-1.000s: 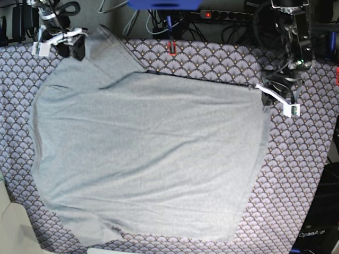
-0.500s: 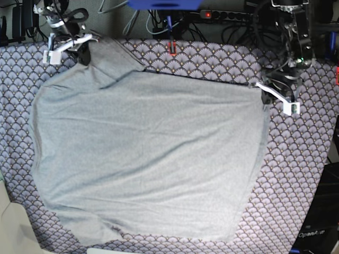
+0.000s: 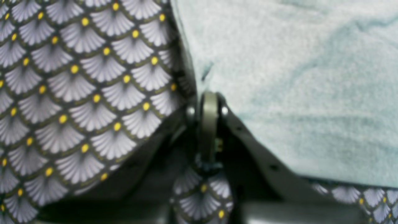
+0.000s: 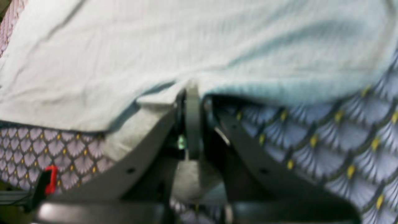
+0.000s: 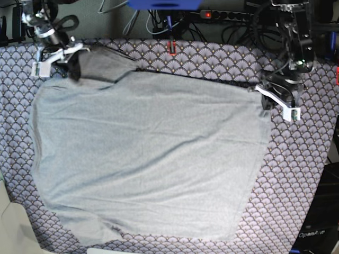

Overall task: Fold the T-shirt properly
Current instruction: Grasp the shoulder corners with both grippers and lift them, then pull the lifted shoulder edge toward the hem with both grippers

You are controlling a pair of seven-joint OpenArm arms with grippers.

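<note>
The light grey T-shirt point(image 5: 148, 153) lies spread over the tablecloth. At the far left, my right gripper point(image 5: 74, 67) is shut on the shirt's sleeve, which it holds raised and bunched. In the right wrist view the cloth point(image 4: 155, 46) rises into the closed right gripper point(image 4: 192, 93). My left gripper point(image 5: 265, 101) sits at the shirt's far right corner. In the left wrist view the left gripper point(image 3: 209, 99) is pressed shut where the shirt's point(image 3: 295, 77) edge runs in.
A purple fan-patterned tablecloth point(image 5: 302, 174) covers the table around the shirt. A red clip point(image 5: 172, 48) sits at the far edge, also seen as the red clip point(image 4: 49, 174) in the right wrist view. Cables and a power strip point(image 5: 207, 14) lie behind the table.
My right gripper has shut on the sleeve and drawn it down and to the left, so the sleeve no longer lies flat. The left arm has hardly moved.
</note>
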